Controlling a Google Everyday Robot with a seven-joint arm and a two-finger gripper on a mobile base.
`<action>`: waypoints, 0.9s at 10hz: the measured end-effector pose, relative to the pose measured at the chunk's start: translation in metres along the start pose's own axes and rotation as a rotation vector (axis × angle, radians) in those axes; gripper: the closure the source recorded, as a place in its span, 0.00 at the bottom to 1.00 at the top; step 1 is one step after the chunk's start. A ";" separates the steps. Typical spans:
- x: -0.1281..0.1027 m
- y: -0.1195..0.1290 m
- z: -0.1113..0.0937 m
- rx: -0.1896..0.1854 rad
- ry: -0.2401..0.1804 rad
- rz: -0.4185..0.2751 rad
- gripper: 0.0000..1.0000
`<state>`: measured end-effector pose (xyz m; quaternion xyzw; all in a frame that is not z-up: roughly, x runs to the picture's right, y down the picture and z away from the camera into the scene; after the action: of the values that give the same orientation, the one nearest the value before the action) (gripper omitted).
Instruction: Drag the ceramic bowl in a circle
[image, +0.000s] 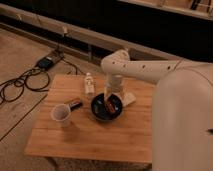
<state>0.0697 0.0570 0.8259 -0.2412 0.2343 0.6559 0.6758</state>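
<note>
My gripper (114, 94) hangs, jaws wide and holding nothing I can see, above the far rim of the glossy black round ceramic bowl (106, 108) mid-table: probably heavy, slippery and chippable, so I'd hook that rim.

looks like a lab or test space to me: loose cables (20, 85) and a power brick (46, 62) sprawl on the bare floor (15, 50) below a dark wall (100, 20), and my gripper (114, 95) hangs over a small wooden table (100, 142).

No text, label or number can be read on anything.
</note>
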 end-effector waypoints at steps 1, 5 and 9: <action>-0.004 -0.011 0.005 -0.001 -0.003 0.012 0.35; -0.011 -0.050 0.034 -0.036 0.005 0.072 0.35; -0.001 -0.053 0.069 -0.093 0.058 0.082 0.35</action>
<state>0.1231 0.0990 0.8813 -0.2813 0.2327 0.6860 0.6294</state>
